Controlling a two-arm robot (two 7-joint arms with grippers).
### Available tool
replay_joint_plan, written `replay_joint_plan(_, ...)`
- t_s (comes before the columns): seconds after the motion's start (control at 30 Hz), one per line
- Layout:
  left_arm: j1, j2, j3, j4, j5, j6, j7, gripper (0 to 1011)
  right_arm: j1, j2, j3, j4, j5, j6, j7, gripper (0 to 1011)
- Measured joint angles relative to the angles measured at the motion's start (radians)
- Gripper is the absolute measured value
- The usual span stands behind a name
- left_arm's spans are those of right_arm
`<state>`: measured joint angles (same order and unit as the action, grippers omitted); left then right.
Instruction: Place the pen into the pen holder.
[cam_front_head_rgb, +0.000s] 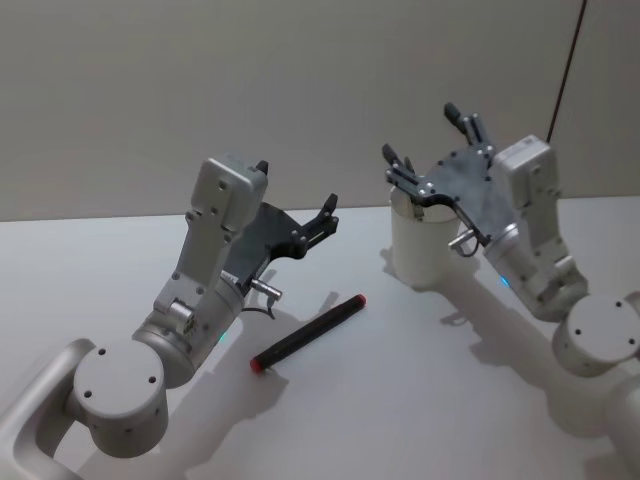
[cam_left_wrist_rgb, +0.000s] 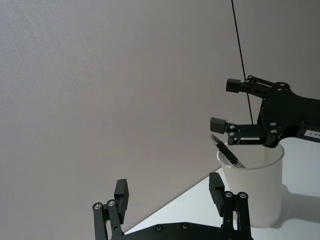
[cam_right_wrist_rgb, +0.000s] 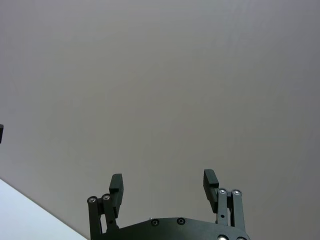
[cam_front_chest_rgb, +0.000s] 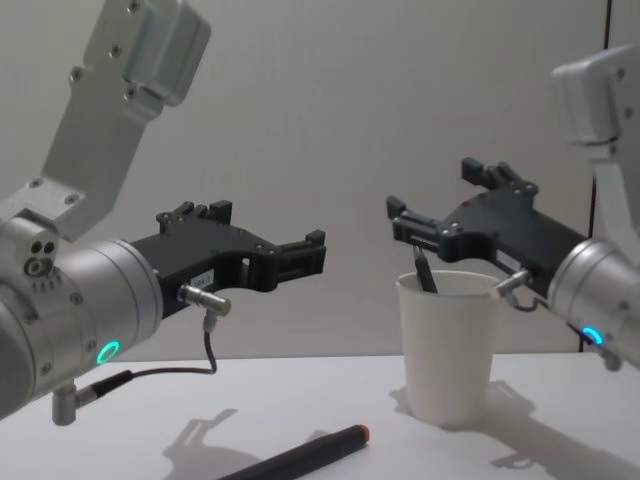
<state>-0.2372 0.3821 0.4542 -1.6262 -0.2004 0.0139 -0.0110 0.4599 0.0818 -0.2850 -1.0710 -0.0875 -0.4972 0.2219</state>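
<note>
My right tool (cam_front_chest_rgb: 430, 187) hangs just above the pen holder (cam_front_chest_rgb: 450, 340), spread wide with nothing in it. The pen holder stands upright on the desk (cam_front_head_rgb: 400, 400), and a dark pen (cam_left_wrist_rgb: 227, 154) leans inside it, one end poking up over the rim. My left tool (cam_front_head_rgb: 296, 190) is up off the desk over on the other side, also spread wide and empty. Between my two arms a black pen with red ends (cam_front_head_rgb: 310, 332) lies flat on the desk, apart from the pen holder, nothing touching it.
</note>
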Motion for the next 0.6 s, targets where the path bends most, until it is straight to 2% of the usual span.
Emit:
replay_joint_plan(0.23,0.000,0.000,0.000,0.000,0.000,0.000,0.000,1001,-0.056,0.026,0.012,-0.102,0.056,0.069,-0.002,1001)
replay_joint_plan(0.43,0.000,0.000,0.000,0.000,0.000,0.000,0.000,1001,-0.116,0.052,0.024,-0.199,0.104,0.142,-0.027,1001)
replay_joint_plan(0.6,0.000,0.000,0.000,0.000,0.000,0.000,0.000,1001,-0.123,0.055,0.026,-0.211,0.109,0.149,-0.030,1001)
